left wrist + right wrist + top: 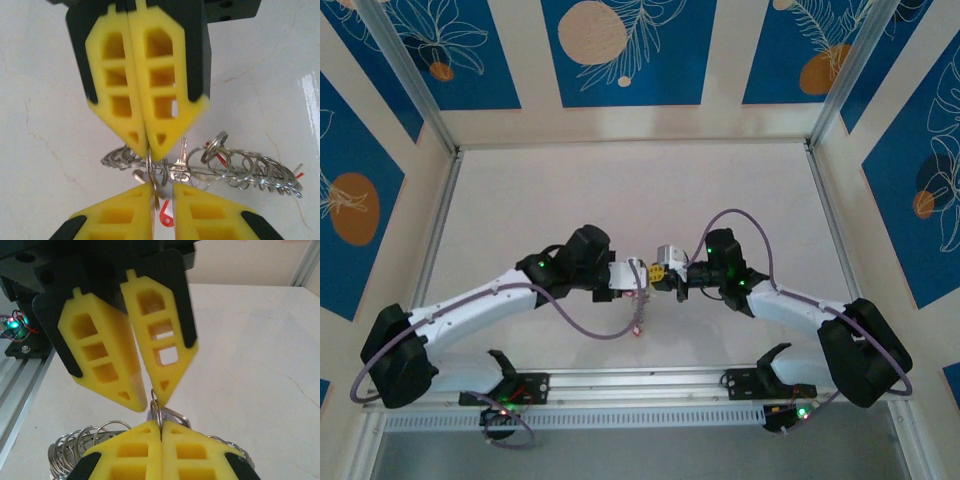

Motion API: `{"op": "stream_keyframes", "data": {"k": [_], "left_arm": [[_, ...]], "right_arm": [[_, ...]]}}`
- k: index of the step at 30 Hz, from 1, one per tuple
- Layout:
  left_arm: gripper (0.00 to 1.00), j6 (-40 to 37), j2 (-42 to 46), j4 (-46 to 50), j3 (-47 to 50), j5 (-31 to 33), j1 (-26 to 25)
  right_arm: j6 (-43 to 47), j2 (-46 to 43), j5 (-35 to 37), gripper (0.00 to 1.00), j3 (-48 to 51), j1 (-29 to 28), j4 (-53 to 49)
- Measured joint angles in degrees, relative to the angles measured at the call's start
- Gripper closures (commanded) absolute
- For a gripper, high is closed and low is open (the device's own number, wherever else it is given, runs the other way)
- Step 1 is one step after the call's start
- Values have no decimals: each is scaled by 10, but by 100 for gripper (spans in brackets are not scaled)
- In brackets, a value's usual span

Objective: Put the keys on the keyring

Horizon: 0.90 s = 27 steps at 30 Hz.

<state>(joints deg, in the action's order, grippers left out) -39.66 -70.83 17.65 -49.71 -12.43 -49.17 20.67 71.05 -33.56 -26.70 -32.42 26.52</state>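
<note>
While the right pincer is clamped on one loop of the keyring, the left pincer stands slightly parted, with a red-tagged key beyond its gap. Other keys seem already hung; this one I judge unfinished. The counter is free toward 12 o'clock; the rail lies near at 6 o'clock.

The left arm and right arm are built of white links joined by black housings, dotted with green lights, trailed by purple cables, and tipped with yellow fingers pierced by windows and backed in black.
</note>
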Motion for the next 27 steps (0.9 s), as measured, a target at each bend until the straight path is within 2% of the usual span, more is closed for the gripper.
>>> {"op": "stream_keyframes", "data": {"k": [9, 17, 22, 27], "left_arm": [[82, 64, 29, -125, 81, -45, 14], [79, 94, 57, -186, 114, -47, 19], [66, 97, 101, -204, 137, -23, 29], [64, 95, 120, -213, 150, -14, 31]], "right_arm": [[-51, 0, -23, 100, 31, 7, 107], [-61, 0, -29, 100, 31, 7, 135], [-61, 0, -29, 100, 31, 7, 135], [-61, 0, -29, 100, 31, 7, 134]]}}
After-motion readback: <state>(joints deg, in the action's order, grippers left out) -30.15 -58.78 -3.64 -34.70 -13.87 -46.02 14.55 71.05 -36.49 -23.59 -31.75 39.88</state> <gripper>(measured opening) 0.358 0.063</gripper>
